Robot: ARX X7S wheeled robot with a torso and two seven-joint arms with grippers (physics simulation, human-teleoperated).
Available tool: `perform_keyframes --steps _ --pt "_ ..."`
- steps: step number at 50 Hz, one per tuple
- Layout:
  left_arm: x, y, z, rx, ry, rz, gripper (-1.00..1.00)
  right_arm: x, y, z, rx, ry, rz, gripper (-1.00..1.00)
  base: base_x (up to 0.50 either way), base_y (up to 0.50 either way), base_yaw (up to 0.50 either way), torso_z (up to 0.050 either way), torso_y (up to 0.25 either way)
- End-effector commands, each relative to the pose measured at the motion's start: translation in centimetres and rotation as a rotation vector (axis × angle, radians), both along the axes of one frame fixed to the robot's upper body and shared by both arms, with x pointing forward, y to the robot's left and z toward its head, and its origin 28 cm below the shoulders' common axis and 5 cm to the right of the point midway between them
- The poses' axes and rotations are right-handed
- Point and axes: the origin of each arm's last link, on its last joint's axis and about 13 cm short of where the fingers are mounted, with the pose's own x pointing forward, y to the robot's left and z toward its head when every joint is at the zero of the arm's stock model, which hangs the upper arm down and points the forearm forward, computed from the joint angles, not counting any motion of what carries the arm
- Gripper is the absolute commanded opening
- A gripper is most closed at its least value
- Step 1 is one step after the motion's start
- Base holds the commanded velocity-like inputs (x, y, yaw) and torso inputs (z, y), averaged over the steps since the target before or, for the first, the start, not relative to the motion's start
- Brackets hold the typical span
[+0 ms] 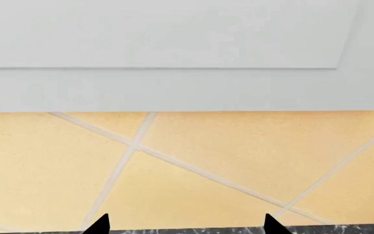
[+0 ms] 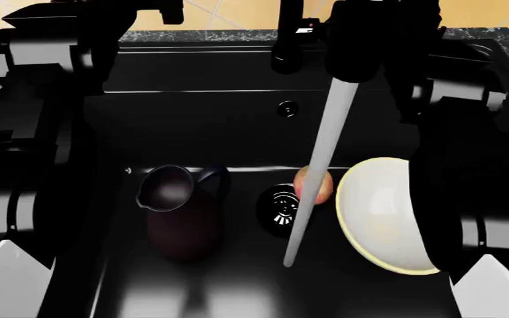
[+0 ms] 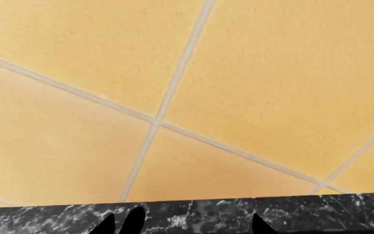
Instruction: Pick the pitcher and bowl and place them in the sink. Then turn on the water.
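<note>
Left hand (image 1: 185,229) fingertips spread apart, nothing between; right hand (image 3: 187,226) likewise; both arms raised forward.

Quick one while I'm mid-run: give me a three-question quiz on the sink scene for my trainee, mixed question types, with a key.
1. True or false: the pitcher stands upright inside the sink.
2. Multiple choice: what lies between the drain and the bowl in the head view? A) a sponge B) an apple C) a cup
3. Fill in: a pale stream of water runs from the ______.

Key
1. True; it sits on the basin floor, left of the drain, mouth up.
2. B; the apple touches or nearly touches the tilted bowl's rim.
3. faucet; the stream lands near the drain.
</note>
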Motion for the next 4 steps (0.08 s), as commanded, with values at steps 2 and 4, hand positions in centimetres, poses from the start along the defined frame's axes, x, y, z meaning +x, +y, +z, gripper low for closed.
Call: perform_keyframes --steps 2,4 --pt "-0.01 0.12 0.05 -0.006 -0.003 0.005 1.0 -0.32 -2.36 0.63 -0.11 0.005 -0.132 1.0 0.0 0.0 0.0 0.0 0.0" --pt "-0.03 0.2 0.18 -0.012 -0.009 0.007 1.0 -0.36 -2.35 1.12 -0.123 -0.005 -0.125 1.0 0.0 0.0 0.0 0.0 0.0"
